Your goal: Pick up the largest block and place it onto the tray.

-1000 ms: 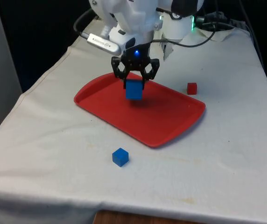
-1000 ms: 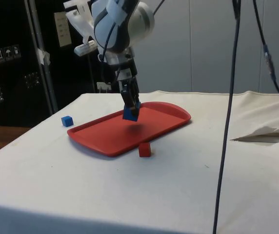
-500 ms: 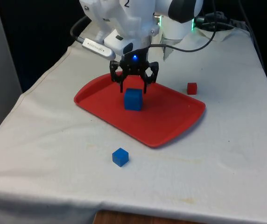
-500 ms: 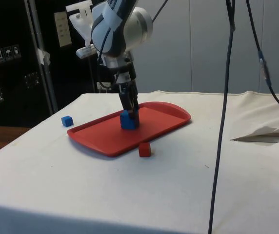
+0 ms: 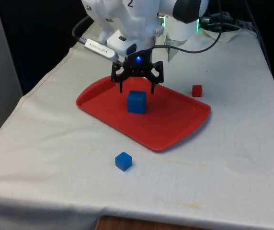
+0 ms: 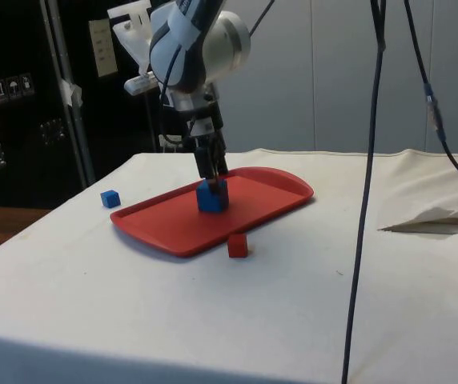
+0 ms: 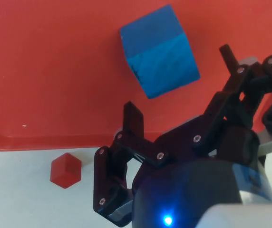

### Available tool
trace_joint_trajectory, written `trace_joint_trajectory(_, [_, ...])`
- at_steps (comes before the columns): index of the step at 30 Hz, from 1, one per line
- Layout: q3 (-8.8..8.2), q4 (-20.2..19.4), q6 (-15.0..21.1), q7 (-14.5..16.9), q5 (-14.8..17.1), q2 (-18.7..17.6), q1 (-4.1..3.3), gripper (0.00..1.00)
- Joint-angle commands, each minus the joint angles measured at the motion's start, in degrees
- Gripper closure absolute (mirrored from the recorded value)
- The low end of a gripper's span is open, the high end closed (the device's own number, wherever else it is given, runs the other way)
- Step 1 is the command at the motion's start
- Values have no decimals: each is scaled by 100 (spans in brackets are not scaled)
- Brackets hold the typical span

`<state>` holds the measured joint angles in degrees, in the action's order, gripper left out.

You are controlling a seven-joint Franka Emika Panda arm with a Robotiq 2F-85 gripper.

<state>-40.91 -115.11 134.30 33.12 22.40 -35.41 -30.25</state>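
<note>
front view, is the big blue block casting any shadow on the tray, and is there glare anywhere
Front view: the big blue block sits on the red tray with just a faint dark patch at its base, below the open hand; no strong glare. Side view: even light on the tray, no bright glare.

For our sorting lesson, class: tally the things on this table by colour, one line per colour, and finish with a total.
Blue: 2, the large blue block sitting on the tray and the small blue block on the cloth.
Red: 2, the red tray and the small red block beside it.
Total: 4
</note>
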Motion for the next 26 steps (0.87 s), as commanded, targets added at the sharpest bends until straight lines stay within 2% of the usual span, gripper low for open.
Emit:
trace_joint_trajectory(1, [-63, 6, -69, -40, -63, 69, -46, 0])
trace_joint_trajectory(7, [-201, 23, -241, -103, -212, 292, -149, 0])
trace_joint_trajectory(8, [-212, 23, -264, -126, -252, 332, -155, 0])
trace_joint_trajectory(9, [-149, 40, -241, -74, -195, 321, -92, 0])
trace_joint_trajectory(10, [-218, 23, -286, -143, -286, 367, -160, 0])
trace_joint_trajectory(12, [-235, 29, -344, -189, -367, 458, -172, 0])
trace_joint_trajectory(18, [-275, 52, -533, -321, -636, 773, -183, 0])
trace_joint_trajectory(19, [-212, 40, -470, -258, -550, 733, -132, 0])
trace_joint_trajectory(20, [-275, 63, -561, -338, -676, 814, -189, 0])
trace_joint_trajectory(21, [-281, 63, -584, -355, -705, 854, -189, 0])
trace_joint_trajectory(25, [-281, 92, -670, -378, -779, 991, -178, 0])
trace_joint_trajectory(26, [-246, 86, -647, -332, -722, 991, -149, 0])
